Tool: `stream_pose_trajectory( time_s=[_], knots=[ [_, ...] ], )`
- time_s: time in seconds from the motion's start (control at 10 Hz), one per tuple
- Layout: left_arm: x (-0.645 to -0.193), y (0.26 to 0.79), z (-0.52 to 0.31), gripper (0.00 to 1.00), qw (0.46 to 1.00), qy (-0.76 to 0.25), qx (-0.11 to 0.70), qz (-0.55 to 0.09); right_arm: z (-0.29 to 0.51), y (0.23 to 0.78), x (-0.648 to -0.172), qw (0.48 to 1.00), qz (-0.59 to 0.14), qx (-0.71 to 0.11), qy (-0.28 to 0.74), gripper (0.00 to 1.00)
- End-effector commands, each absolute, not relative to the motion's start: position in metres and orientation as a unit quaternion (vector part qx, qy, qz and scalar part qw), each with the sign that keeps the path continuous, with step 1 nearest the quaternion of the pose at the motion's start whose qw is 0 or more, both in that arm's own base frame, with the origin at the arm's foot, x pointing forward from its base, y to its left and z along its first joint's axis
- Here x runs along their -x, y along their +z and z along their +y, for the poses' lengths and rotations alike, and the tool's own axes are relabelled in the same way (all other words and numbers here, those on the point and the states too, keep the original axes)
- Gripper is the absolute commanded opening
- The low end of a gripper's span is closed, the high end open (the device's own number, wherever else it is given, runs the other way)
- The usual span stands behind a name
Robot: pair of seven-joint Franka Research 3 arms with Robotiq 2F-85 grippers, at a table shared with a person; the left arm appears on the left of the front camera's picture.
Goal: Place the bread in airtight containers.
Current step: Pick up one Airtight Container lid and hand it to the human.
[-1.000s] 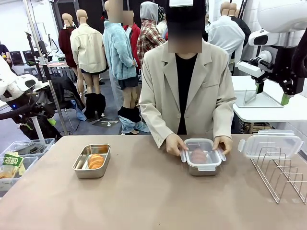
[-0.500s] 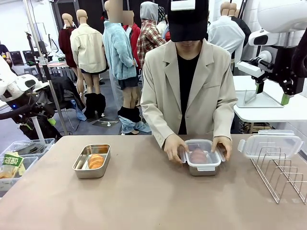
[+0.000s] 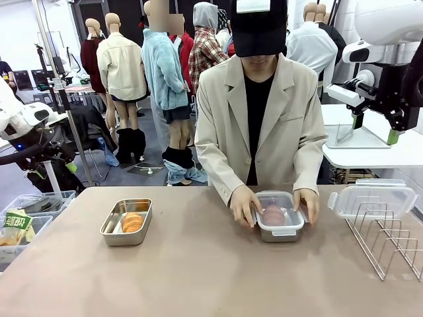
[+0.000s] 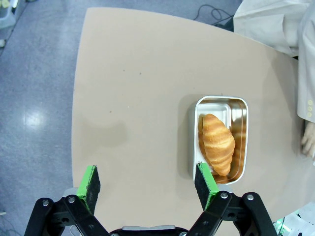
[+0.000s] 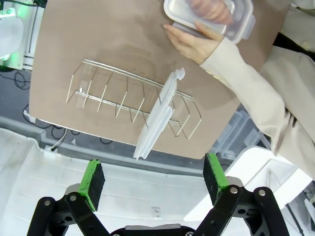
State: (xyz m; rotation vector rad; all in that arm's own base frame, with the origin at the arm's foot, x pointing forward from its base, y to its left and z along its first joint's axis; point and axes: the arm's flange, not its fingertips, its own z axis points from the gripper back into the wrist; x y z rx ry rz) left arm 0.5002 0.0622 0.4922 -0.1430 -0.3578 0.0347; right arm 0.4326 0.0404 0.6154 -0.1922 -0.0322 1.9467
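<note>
An open steel container (image 3: 112, 231) sits left of centre on the table, with one golden croissant-shaped bread (image 3: 133, 222) inside. From above, the same container (image 4: 244, 105) and bread (image 4: 216, 142) lie just past the right finger of my left gripper (image 4: 147, 184), which is open, empty and high above the table. A second container (image 3: 279, 228) with a clear lid holds another bread (image 3: 273, 214). The person's hands (image 3: 243, 203) press on both its sides. My right gripper (image 5: 152, 178) hangs open and empty, high over the table's right end.
A wire rack (image 3: 390, 241) stands at the table's right end, and a spare clear lid (image 3: 372, 198) leans in it. That lid (image 5: 156, 118) and rack (image 5: 108, 93) lie below my right gripper. Bins with packets (image 3: 20, 224) sit off the table's left edge.
The person's hands have slid inward along the lidded container's sides, covering the side clasps that stuck out before. Both arms have stayed still.
</note>
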Motion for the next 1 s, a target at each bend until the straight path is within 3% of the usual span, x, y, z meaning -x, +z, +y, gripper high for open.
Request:
stream_pose_trajectory(
  time_s=[0.0,0.9],
  knots=[
    [-0.4994,0.4942,0.0641,1.0,0.982,0.016,0.065,-0.178,0.0402,0.6156,-0.4347,0.551,-0.017,0.078,0.83,1.0],
    [-0.4994,0.4942,0.0641,1.0,0.982,0.016,0.065,-0.178,0.0402,0.6156,-0.4347,0.551,-0.017,0.078,0.83,1.0]
  ],
)
